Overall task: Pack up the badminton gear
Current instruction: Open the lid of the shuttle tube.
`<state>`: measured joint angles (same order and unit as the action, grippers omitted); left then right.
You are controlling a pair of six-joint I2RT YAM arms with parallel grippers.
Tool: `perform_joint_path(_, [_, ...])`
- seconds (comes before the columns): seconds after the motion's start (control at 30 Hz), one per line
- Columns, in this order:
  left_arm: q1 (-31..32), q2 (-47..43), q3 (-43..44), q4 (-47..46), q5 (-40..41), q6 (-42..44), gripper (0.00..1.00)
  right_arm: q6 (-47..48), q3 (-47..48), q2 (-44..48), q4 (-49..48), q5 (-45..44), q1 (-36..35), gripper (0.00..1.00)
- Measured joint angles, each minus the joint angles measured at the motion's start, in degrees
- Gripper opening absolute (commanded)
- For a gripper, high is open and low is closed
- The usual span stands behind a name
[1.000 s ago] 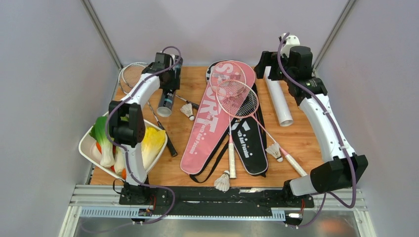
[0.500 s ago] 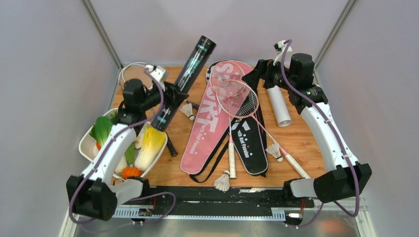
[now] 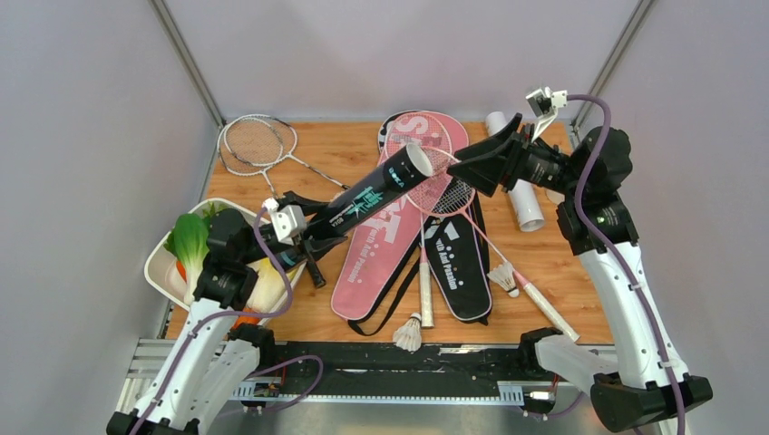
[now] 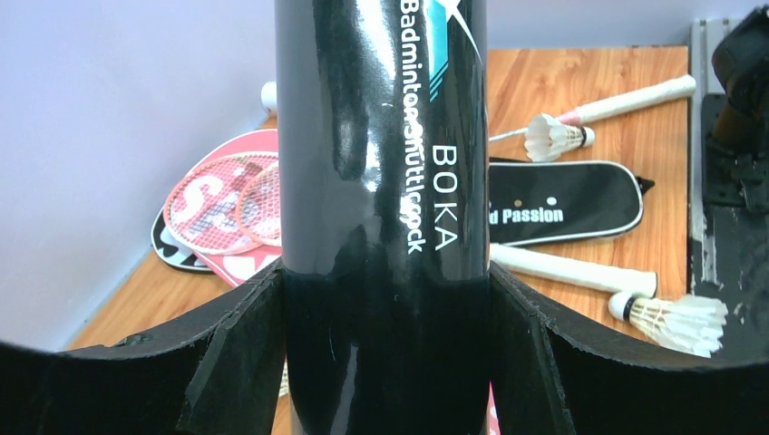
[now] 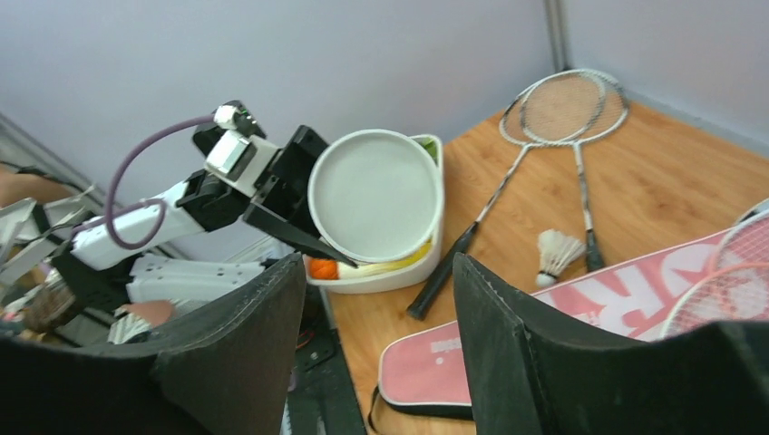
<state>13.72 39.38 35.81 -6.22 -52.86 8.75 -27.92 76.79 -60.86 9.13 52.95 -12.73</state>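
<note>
My left gripper (image 3: 313, 237) (image 4: 385, 272) is shut on the lower part of the black tube (image 3: 367, 201) (image 4: 381, 136). The tube hangs tilted above the pink bag (image 3: 381, 240), and its white round end (image 5: 372, 195) points at my right gripper (image 3: 483, 142) (image 5: 376, 267). That gripper is open and empty, in the air just right of the tube's end. The white tube (image 3: 519, 198) lies at the back right. Two pink rackets (image 3: 435, 177) rest on the pink bag and the black bag (image 3: 458, 258). Shuttlecocks (image 3: 503, 276) (image 3: 408, 335) lie near the front.
A white tray of vegetables (image 3: 161, 272) stands at the front left under my left arm. Two silver rackets (image 3: 258, 140) lie at the back left. Another shuttlecock (image 5: 555, 246) sits beside their handles. Grey walls close in three sides.
The left arm has tipped the black tube from steeply raised to slanting toward the right. The right gripper has risen, turned to face the tube's end, and narrowed.
</note>
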Motion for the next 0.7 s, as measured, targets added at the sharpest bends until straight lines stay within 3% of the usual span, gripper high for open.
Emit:
perform_joint_path(0.2, [0.2, -4.15, -3.21, 4.98, -1.05, 4.74, 0.2, -3.06, -2.93, 1.09, -0.09, 4.44, -1.36, 0.61])
perform_joint_path(0.43, [2.05, -2.27, -3.93, 5.2, -1.09, 6.78, 0.2, -4.44, -2.99, -2.62, 0.0, 5.57, -6.19, 0.56])
perform_joint_path(0.5, [2.82, -0.74, -3.72, 5.27, -1.18, 7.52, 0.2, -4.39, -3.1, -3.58, 0.07, 5.31, -8.15, 0.47])
perform_joint_path(0.7, [4.2, 3.26, -3.43, 6.21, -1.29, 8.33, 0.18, -2.38, -3.19, -4.44, 1.81, 2.78, -9.38, 0.04])
